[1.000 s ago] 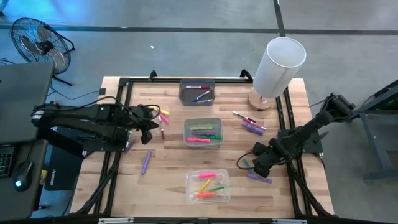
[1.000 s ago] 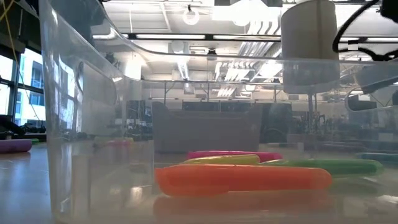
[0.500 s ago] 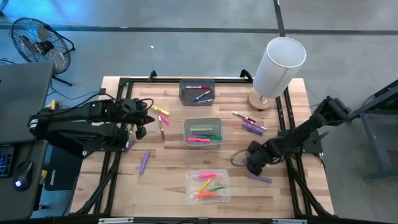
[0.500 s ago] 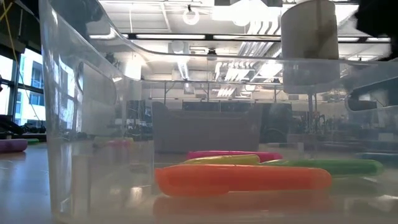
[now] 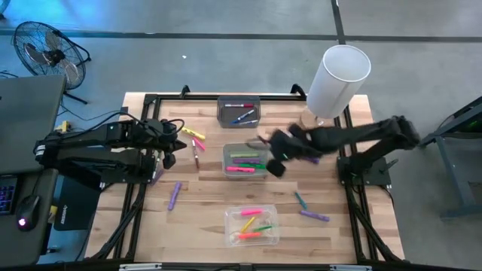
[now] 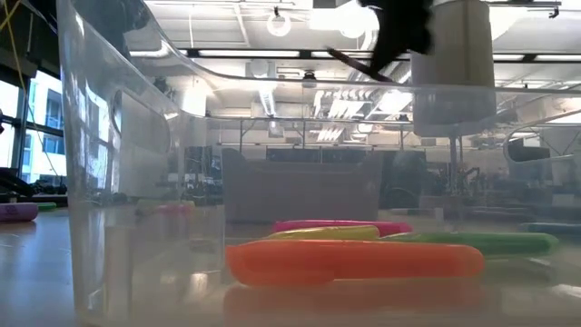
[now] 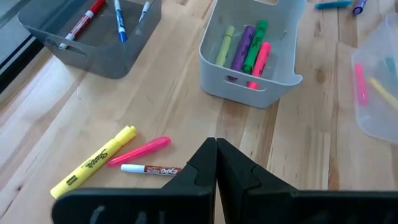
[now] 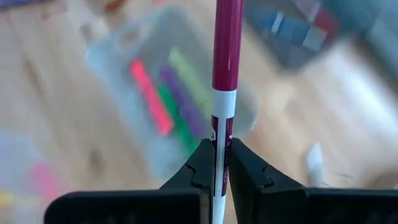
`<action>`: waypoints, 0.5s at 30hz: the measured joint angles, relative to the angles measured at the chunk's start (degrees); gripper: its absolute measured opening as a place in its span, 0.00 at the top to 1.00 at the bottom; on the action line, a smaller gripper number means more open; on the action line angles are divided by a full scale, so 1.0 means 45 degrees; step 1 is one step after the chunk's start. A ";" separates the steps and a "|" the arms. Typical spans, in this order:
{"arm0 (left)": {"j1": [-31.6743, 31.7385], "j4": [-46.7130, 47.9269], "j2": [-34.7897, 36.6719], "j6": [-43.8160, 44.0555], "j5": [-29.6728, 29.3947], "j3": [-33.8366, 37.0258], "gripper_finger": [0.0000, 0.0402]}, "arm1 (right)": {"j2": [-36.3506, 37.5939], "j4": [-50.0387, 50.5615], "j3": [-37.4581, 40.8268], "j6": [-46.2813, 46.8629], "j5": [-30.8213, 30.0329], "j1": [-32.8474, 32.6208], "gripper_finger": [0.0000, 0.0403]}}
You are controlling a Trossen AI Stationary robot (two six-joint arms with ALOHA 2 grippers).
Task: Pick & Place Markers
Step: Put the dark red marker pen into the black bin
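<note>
Wooden slats form the table (image 5: 203, 197), which stands on a grey concrete floor with a black fan (image 5: 44, 50) off one corner and a tall white cylinder (image 5: 337, 79) on a round base at the far right. Three bins sit in a line down the middle: a dark grey bin (image 5: 239, 111) at the far edge, a light grey bin (image 5: 245, 159) in the centre, and a clear bin (image 5: 251, 225) nearest the front edge, each containing markers.

The right gripper (image 5: 273, 160) is extended over the right side of the light grey bin. Its fingers are pinched on a white marker with a magenta cap (image 8: 225, 74), held at the white barrel with the cap projecting forward.

The left gripper (image 7: 216, 152) waits above the left part of the table, fingers pressed together with nothing between them. Just ahead of it on the wood lie a yellow highlighter (image 7: 93, 161), a pink highlighter (image 7: 139, 151) and a thin white marker (image 7: 149, 168), close together.

Loose markers also lie elsewhere: a purple marker (image 5: 175, 195) at the left, a teal marker (image 5: 300, 200) and a second purple marker (image 5: 314, 215) at the right front.
</note>
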State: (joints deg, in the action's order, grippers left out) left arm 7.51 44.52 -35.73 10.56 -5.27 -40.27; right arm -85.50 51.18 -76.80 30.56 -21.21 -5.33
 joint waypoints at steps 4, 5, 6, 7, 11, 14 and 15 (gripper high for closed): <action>0.0000 0.0057 -0.0003 0.0039 0.0168 0.0000 1.00 | -0.2358 -0.0050 -0.2599 -0.3246 -0.0153 0.1531 0.96; 0.0000 0.0054 -0.0005 0.0039 0.0232 0.0000 1.00 | -0.2979 -0.0039 -0.3186 -0.3946 -0.0069 0.1890 0.96; 0.0000 0.0052 -0.0005 0.0036 0.0272 0.0000 1.00 | -0.3585 -0.0042 -0.3759 -0.4643 0.0004 0.2248 0.96; 0.0000 0.0055 -0.0005 0.0040 0.0300 0.0000 1.00 | -0.4171 -0.0052 -0.4336 -0.5262 0.0078 0.2599 0.96; 0.0000 0.0052 -0.0005 0.0040 0.0300 0.0000 1.00 | -0.6481 -0.0081 -0.6293 -0.7307 -0.0102 0.3838 0.96; 0.0000 0.0055 -0.0005 0.0040 0.0298 0.0000 1.00 | -0.7956 -0.0021 -0.7411 -0.8305 -0.0148 0.4597 0.96; 0.0000 0.0056 -0.0005 0.0040 0.0295 0.0000 1.00 | -0.8340 -0.0025 -0.7711 -0.8543 -0.0070 0.4809 0.96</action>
State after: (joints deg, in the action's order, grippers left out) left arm 7.51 44.77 -35.75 10.74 -3.95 -40.27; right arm -123.03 51.07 -111.50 -7.88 -21.52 16.31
